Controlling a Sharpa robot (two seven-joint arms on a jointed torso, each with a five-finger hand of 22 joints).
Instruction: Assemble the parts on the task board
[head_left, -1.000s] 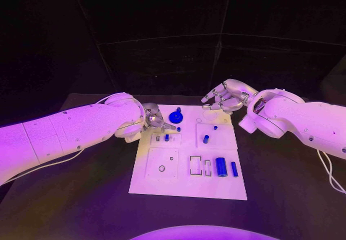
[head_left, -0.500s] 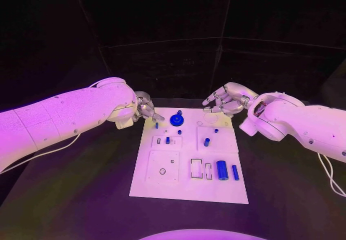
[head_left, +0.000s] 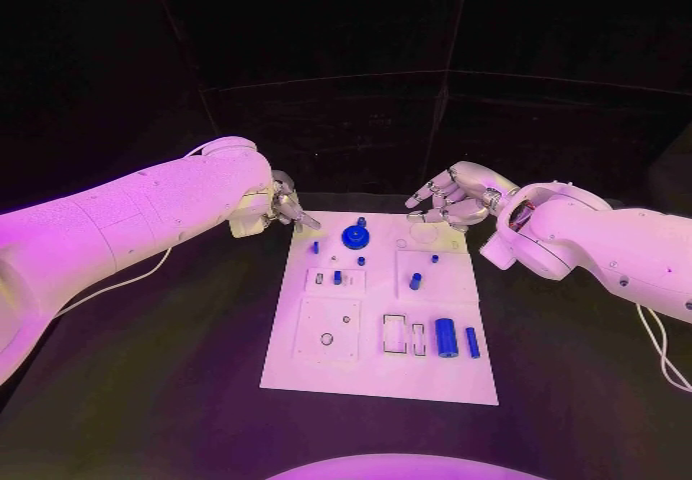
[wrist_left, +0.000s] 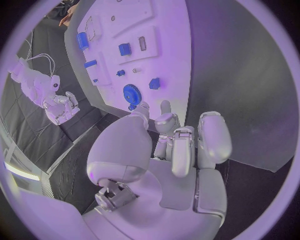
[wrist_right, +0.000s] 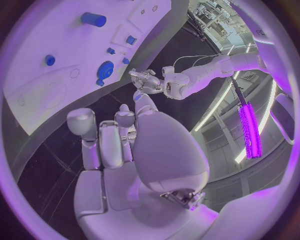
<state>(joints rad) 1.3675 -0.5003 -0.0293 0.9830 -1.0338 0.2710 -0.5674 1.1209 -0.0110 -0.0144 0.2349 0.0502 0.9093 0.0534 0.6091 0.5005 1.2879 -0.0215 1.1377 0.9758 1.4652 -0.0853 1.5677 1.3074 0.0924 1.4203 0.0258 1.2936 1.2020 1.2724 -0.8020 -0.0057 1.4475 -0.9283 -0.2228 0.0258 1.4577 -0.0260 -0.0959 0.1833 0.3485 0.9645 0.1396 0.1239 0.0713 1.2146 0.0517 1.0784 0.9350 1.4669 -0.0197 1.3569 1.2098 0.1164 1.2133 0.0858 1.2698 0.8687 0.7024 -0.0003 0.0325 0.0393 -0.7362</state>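
The white task board (head_left: 378, 375) lies in the middle of the table. On it are a blue gear (head_left: 355, 236), a small blue peg (head_left: 315, 246) at its far-left corner, other short blue pegs (head_left: 414, 281), and a thick blue cylinder (head_left: 444, 337) beside a slim one (head_left: 470, 342). My left hand (head_left: 284, 209) hovers just off the board's far-left corner, fingers loosely bent and apart, holding nothing. The left wrist view shows that hand (wrist_left: 172, 145) with the gear (wrist_left: 131, 93) beyond it. My right hand (head_left: 451, 203) hangs over the far-right corner, also holding nothing (wrist_right: 115, 142).
Black table (head_left: 173, 380) surrounds the board on all sides. The board has several unfilled slots and holes near its front half (head_left: 392, 333). In the right wrist view my left hand (wrist_right: 147, 82) shows past the gear (wrist_right: 104, 69).
My left hand has pulled back off the board toward the far left and sunk a little. A small blue peg now stands uncovered where it was. The right hand has barely moved.
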